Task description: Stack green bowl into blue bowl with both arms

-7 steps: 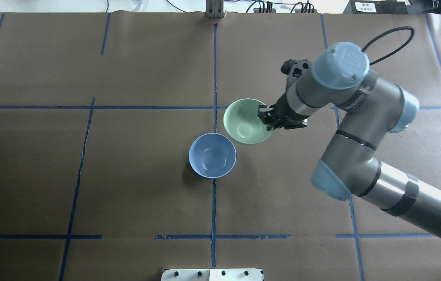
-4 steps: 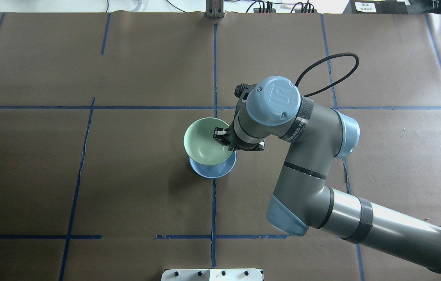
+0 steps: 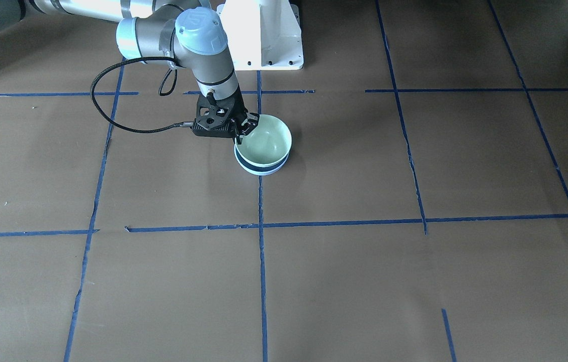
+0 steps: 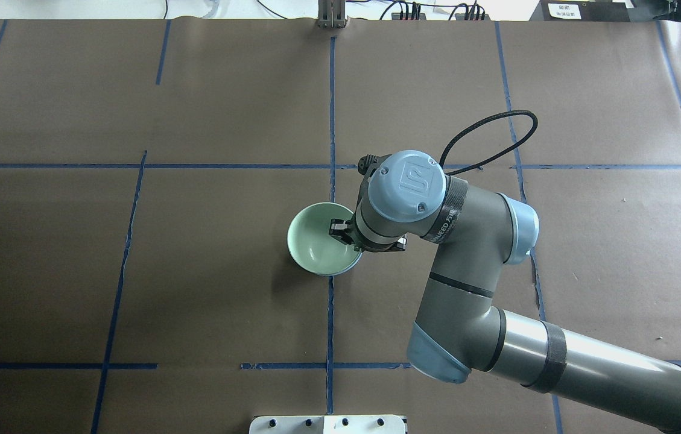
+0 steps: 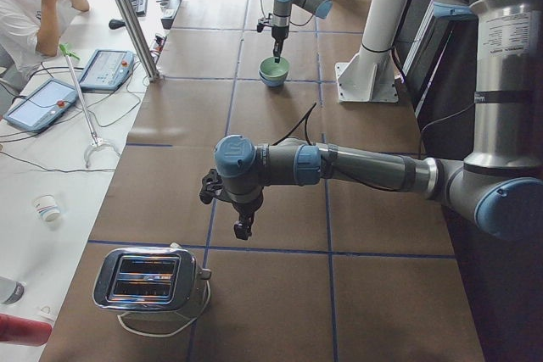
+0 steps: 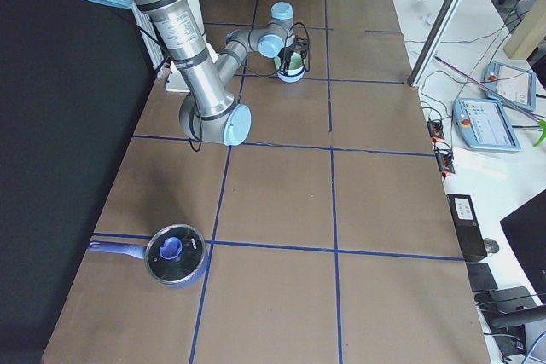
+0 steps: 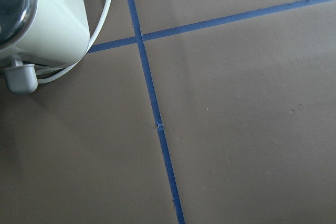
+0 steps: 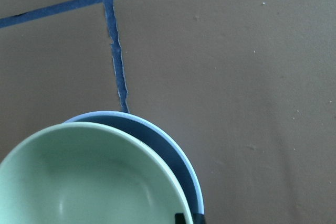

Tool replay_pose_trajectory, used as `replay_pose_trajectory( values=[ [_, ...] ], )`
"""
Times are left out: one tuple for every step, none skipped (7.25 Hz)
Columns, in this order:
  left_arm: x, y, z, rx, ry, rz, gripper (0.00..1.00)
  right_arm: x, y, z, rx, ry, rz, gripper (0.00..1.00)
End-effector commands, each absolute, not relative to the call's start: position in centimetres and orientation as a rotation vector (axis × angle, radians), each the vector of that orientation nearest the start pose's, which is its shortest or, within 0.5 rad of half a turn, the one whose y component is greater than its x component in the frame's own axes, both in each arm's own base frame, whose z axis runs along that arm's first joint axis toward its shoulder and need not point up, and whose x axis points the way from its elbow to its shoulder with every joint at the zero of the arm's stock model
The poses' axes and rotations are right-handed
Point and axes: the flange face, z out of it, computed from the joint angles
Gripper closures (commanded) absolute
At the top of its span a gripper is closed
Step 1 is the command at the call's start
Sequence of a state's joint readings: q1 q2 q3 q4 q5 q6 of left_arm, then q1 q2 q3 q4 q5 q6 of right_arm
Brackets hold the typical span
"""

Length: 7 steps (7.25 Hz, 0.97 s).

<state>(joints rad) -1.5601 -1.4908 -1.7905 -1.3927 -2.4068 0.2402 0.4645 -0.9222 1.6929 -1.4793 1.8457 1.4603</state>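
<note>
Rim grip, from the front-facing camera: right gripper (image 3: pixel 246 128) closed astride the wall of the green bowl (image 3: pixel 266 143), on the side toward the robot's right and its base. Green bowl set inside the blue bowl (image 3: pixel 261 170), standing proud of it, with a dark band between the two rims. No telling whether fully bottomed out.

From overhead: green bowl (image 4: pixel 316 244) covering nearly all of the blue bowl (image 4: pixel 351 266), just a thin blue sliver left at the lower right. Right gripper (image 4: pixel 340 232) half buried under its own wrist, finger gap unreadable here.

From the left end: left gripper (image 5: pixel 243 228) well apart from both bowls, hanging near a toaster (image 5: pixel 148 280). Finger spread impossible to judge. Right gripper by far the nearer.

From the right end: bowls tiny and partly masked, nothing added.

Left wrist camera: only table (image 7: pixel 236 129), tape (image 7: pixel 157 124) and toaster corner (image 7: pixel 42 19). No fingers in shot.

Right wrist camera: green bowl (image 8: pixel 89 182) off-centre, with a blue crescent (image 8: pixel 176 156) on the right. Dark fingertip (image 8: pixel 181 217) cut off by the bottom edge. Probably calls for letting go and a straight lift off the rim.
</note>
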Motion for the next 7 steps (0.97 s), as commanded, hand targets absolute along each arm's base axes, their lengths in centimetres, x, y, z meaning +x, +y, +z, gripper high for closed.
replay_pose_trajectory(
  values=[
    [-5.5, -45.3, 60.1, 0.062, 0.835, 0.219, 0.0, -56.0, -39.9, 22.0, 0.013, -0.883, 0.219, 0.01],
    [-5.5, -45.3, 60.1, 0.062, 0.835, 0.219, 0.0, -55.9, -40.0, 22.1, 0.018, -0.881, 0.22, 0.0],
    [-5.5, -45.3, 60.3, 0.058, 0.837, 0.217, 0.0, -54.4, -41.5, 21.3, 0.031, -0.896, 0.232, 0.0],
    [-5.5, -45.3, 60.7, 0.05, 0.836, 0.214, 0.0, -52.1, -43.8, 21.1, -0.001, -0.911, 0.236, 0.0],
    [-5.4, -45.3, 60.8, 0.043, 0.836, 0.206, 0.0, -48.6, -47.2, 22.3, -0.014, -0.907, 0.173, 0.0],
    [-5.3, -45.3, 60.6, 0.026, 0.833, 0.166, 0.0, -44.1, -50.8, 23.7, -0.014, -0.862, 0.099, 0.0],
    [-5.4, -45.3, 60.6, 0.011, 0.827, 0.13, 0.0, -38.1, -54.5, 27.1, -0.008, -0.811, 0.017, 0.0]
  ],
)
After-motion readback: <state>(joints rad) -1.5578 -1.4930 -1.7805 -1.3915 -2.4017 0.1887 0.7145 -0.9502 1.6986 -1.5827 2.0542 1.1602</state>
